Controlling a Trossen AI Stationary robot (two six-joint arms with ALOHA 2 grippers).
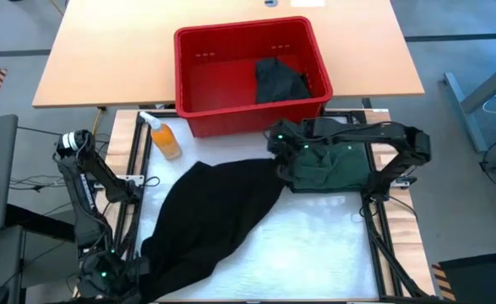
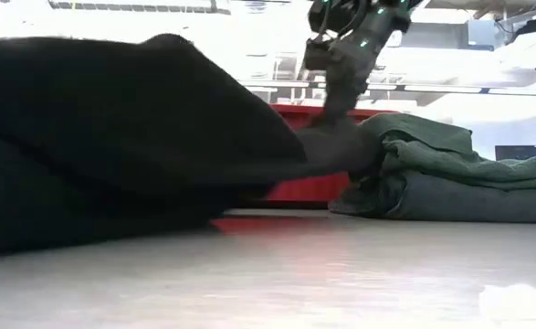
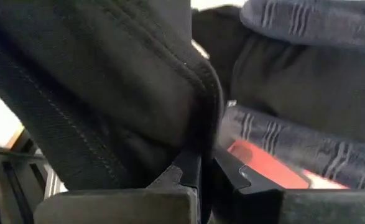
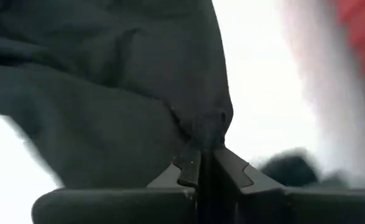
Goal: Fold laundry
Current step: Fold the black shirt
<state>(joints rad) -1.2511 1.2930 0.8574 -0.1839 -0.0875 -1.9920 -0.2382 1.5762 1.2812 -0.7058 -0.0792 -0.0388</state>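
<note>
So you've got the black garment [image 1: 209, 221] stretched on a diagonal across the white work surface [image 1: 315, 245], and both arms are on it. Your left gripper [image 3: 202, 171] is down at the near-left corner of the table, clamped tight on a stitched hem of the black cloth; the left wrist view shows the seam running right into the closed fingers. Your right gripper [image 4: 207, 158] is up at the far end of the same garment, just beside the folded green shirt [image 1: 328, 160], and its wrist view shows the fingers pinched together on a little nub of dark fabric (looks like a corner or edge, hard to say which).

That explains the shape: holding two opposite ends is what pulls the cloth into that long taut band instead of a heap, and from table height you can see it lifted and sloping down toward the right arm. My guess is you're spreading it flat before the first fold.

The green shirt sits at the far right, already folded and out of the way, probably the start of the finished pile. One more dark garment [image 1: 279, 80] waits in the red bin [image 1: 218, 80] behind, with an orange spray bottle [image 1: 163, 135] off to the bin's left.
</note>
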